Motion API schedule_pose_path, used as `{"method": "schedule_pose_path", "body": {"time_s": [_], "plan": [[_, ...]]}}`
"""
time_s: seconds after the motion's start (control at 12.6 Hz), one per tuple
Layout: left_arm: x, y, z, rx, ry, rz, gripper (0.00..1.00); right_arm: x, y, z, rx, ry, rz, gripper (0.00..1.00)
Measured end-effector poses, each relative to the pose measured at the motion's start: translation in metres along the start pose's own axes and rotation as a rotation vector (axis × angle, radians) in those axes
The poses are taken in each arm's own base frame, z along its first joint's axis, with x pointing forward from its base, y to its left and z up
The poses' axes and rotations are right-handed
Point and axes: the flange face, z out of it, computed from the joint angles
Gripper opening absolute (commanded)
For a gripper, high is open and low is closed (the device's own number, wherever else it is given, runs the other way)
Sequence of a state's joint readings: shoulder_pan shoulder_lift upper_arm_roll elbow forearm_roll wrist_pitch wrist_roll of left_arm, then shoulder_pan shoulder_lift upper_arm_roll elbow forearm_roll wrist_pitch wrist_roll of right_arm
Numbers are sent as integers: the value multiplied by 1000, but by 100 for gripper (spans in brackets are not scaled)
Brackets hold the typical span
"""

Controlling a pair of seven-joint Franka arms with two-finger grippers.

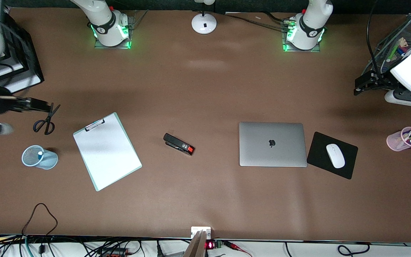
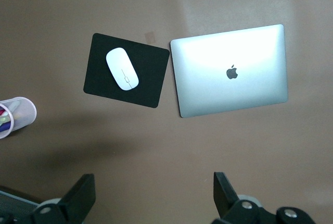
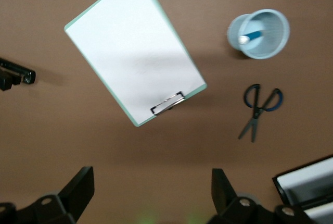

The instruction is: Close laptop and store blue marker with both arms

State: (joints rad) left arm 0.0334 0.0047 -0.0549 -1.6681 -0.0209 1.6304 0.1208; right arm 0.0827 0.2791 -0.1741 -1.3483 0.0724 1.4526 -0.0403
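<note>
Brown table (image 1: 205, 89) broad, black stapler between laptop (image 1: 272, 144) — lid shut flat — and clipboard (image 1: 107, 151), blue marker (image 1: 40, 153) in mesh cup (image 1: 38, 157), my left gripper (image 2: 154, 195) spread above table near laptop, right gripper (image 3: 152, 193) spread above table near clipboard.

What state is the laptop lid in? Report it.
Shut: the laptop lies flat, logo facing up, with no keys or screen showing.
</note>
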Motion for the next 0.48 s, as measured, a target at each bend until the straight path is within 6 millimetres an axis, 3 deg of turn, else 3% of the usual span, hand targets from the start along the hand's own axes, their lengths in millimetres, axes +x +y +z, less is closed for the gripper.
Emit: {"method": "schedule_pose_path", "body": {"time_s": [0.16, 0.48], "plan": [[0, 0, 0, 0, 0, 0, 100, -13, 15, -19, -2, 26, 12, 100], [0, 0, 0, 0, 0, 1, 100, -25, 6, -32, -14, 53, -1, 100]]}}
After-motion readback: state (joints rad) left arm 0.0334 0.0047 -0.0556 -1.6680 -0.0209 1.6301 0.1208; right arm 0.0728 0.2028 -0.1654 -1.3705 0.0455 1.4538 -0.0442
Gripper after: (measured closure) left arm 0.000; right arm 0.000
